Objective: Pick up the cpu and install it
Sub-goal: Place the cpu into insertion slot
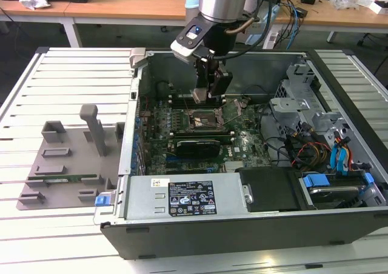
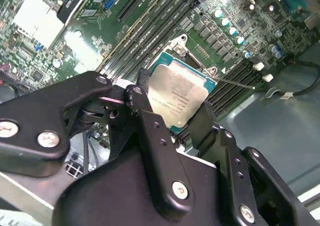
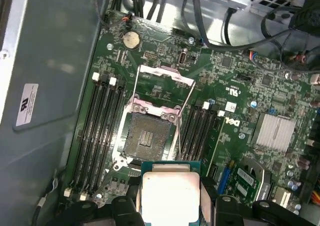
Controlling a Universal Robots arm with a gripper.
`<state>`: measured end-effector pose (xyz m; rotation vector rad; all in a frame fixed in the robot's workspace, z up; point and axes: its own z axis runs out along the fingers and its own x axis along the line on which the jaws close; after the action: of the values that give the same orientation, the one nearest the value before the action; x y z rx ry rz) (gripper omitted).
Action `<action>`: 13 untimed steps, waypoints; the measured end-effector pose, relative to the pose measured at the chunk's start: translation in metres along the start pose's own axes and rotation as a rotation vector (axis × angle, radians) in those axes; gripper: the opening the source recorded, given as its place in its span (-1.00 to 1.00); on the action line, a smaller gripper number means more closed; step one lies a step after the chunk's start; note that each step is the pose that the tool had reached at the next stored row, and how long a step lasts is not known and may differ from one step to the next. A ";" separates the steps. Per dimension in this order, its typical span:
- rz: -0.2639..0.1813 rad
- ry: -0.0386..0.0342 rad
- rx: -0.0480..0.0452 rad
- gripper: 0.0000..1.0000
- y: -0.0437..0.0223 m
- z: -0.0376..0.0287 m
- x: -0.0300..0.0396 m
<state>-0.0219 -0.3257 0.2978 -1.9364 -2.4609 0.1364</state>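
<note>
- End effector (image 1: 206,96) — clenched on the cpu (image 1: 199,94), one finger on each of two opposite edges; in both wrist views the chip sits squarely between the black fingers (image 2: 145,111), metal top facing the cameras.
- Location of the cpu (image 3: 171,195): off the board, carried in the air inside the open computer case (image 1: 182,204), above the motherboard (image 1: 245,142). It touches nothing but the fingers.
- Socket (image 3: 148,136): bare, with its metal load frame (image 3: 162,78) swung up and open, so the contact field is exposed. Memory slots (image 3: 104,121) run along both flanks of it.
- Governing relation — in the exterior view the socket (image 1: 204,123) lies beneath the held chip and apart from it, with clear air between the two. Whether the chip hangs exactly plumb over the opening cannot be told from these views.
- Orientation: the chip is close to square, so no long axis governs. In the first wrist view its edges run nearly parallel to the socket's sides, with a slight skew apparent. Judgement only: alignment looks close but not confirmed.
- Arm: a single arm serves the job; it reaches down into the case from above.
- Status, as judged: pick-up is done, seating is not yet done.
- Surroundings: the case rests on a white slatted surface (image 1: 73,74); a grey fixture tray (image 1: 66,165) lies toward the exterior view's left, well apart from the work.
</note>
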 end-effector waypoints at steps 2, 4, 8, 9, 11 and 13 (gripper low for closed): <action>0.041 0.0030 0.0021 0.10 0.0000 0.0004 0.0000; 0.096 0.0069 0.0046 0.10 0.0001 0.0008 0.0001; 0.121 0.0088 0.0059 0.10 0.0001 0.0009 0.0001; 0.122 0.0056 -0.0116 0.10 0.0001 0.0012 0.0000; 0.126 -0.0041 -0.0679 0.10 -0.0008 0.0015 0.0003; 0.126 -0.0044 -0.0700 0.10 -0.0008 0.0015 0.0003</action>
<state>-0.0228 -0.3257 0.2963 -2.1212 -2.3772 0.0559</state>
